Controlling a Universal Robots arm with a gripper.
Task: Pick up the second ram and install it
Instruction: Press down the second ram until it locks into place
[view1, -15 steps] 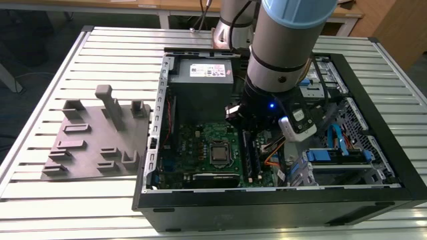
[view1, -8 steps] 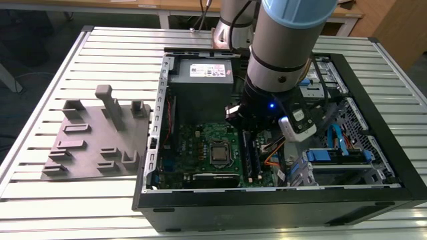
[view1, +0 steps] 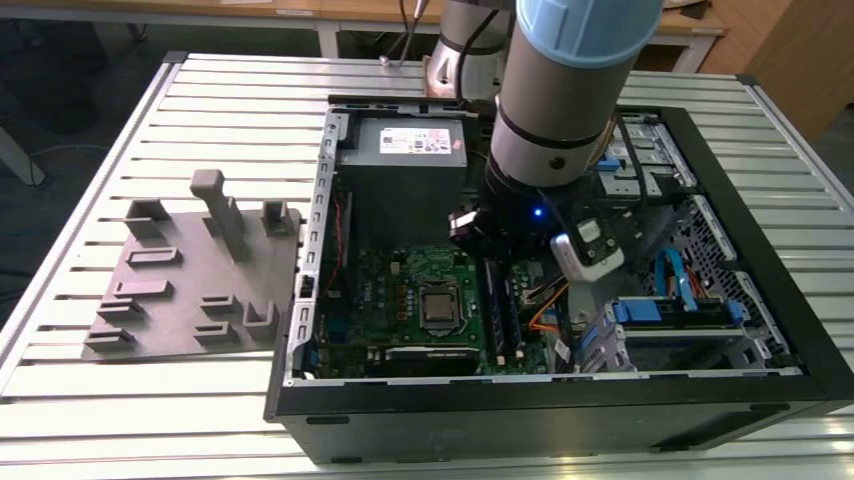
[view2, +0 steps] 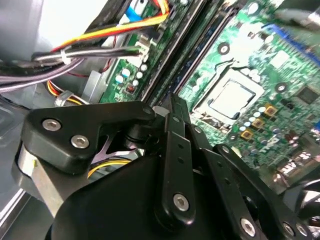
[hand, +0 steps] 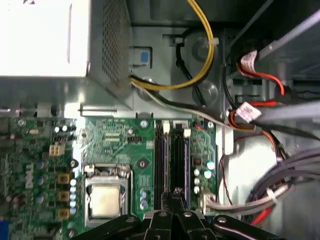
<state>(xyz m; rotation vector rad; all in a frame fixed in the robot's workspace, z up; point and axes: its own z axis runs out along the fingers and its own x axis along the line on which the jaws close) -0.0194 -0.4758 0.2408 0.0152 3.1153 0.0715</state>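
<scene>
The second ram (view2: 194, 54) is a slim dark blue-green stick standing on edge among the long black slots (hand: 161, 160) of the green motherboard (hand: 115, 140), beside the processor socket (hand: 106, 197). In the exterior view it shows as a dark strip (view1: 502, 305) to the right of the socket. My gripper (hand: 176, 191) hangs directly over that stick near one end, its two fingers pressed together with nothing between them. In the second wrist view the shut gripper (view2: 172, 100) meets the stick's upper edge; whether it touches I cannot tell.
The open computer case (view1: 747, 240) lies on a slatted white table (view1: 200, 110). A grey power supply (view1: 400, 145) sits at the case's far end, and yellow, red and grey cables (hand: 200, 60) run close beside the slots. A grey part fixture (view1: 187, 290) lies at the exterior view's left.
</scene>
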